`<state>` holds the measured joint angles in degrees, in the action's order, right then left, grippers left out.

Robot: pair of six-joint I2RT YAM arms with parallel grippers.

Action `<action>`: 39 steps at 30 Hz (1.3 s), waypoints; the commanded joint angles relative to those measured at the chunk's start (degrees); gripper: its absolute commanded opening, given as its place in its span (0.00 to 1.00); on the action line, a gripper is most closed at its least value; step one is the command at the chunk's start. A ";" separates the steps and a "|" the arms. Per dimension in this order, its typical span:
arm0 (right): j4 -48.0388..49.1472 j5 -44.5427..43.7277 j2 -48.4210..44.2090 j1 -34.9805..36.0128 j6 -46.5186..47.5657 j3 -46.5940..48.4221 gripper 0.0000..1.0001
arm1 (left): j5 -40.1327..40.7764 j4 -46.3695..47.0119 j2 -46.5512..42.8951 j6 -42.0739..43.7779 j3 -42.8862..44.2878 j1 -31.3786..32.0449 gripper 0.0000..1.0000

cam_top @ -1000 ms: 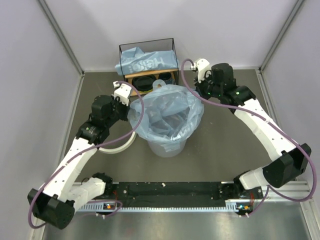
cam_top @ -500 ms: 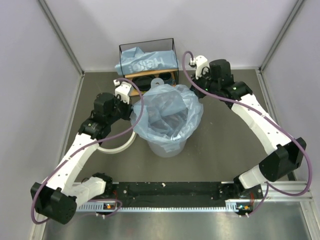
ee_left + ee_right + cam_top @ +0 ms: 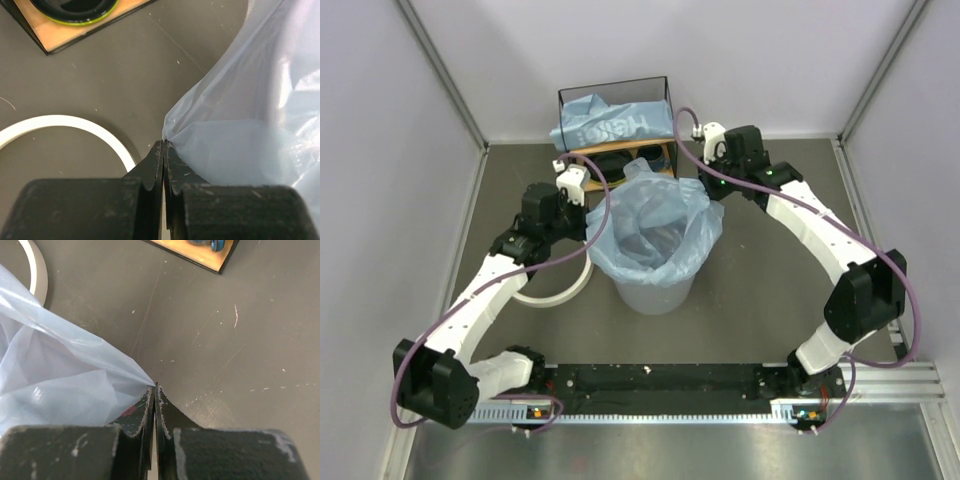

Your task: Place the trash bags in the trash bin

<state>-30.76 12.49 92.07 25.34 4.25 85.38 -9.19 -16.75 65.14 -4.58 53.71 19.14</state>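
A light-blue trash bag [image 3: 655, 225] hangs open in the whitish trash bin [image 3: 650, 292] at mid table, its film spread over the bin's mouth. My left gripper [image 3: 582, 205] is shut on the bag's left edge; in the left wrist view the film [image 3: 240, 130] runs out from the closed tips [image 3: 164, 144]. My right gripper [image 3: 705, 185] is shut on the bag's right edge; the film [image 3: 65, 380] leaves its closed tips [image 3: 155, 387]. A second blue trash bag [image 3: 615, 125] with white lettering lies on the shelf. The bin's white ring rim [image 3: 555, 290] lies on the table, left of the bin.
A black-wire-framed wooden shelf [image 3: 663, 100] stands at the back, dark bowls under the second bag. Its wooden base shows in the left wrist view [image 3: 65, 35] and the right wrist view [image 3: 200, 255]. The ring also shows in the left wrist view [image 3: 65, 122].
Both grippers have moved down and inward with the bag's edges. The bag's mouth sits lower and narrower over the bin.
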 commanded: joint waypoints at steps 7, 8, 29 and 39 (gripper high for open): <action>1.67 2.80 -6.54 -1.44 0.40 -6.45 0.00 | -4.78 -0.73 -0.45 -3.33 -3.53 -0.94 0.00; 1.67 3.32 -7.34 -1.61 1.63 -7.59 0.00 | -4.78 -0.82 -0.72 -2.64 -3.70 -1.03 0.00; -20.64 10.53 -23.87 -17.51 10.96 -0.85 0.79 | -9.71 -28.06 -17.07 16.27 14.40 -13.42 0.68; -25.22 31.01 -15.26 -15.16 -10.39 17.00 0.82 | -24.35 -23.60 -20.84 1.87 18.53 -16.58 0.72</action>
<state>-54.28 34.48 72.58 8.10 4.99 96.97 -23.16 -45.47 47.48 5.41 69.14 4.91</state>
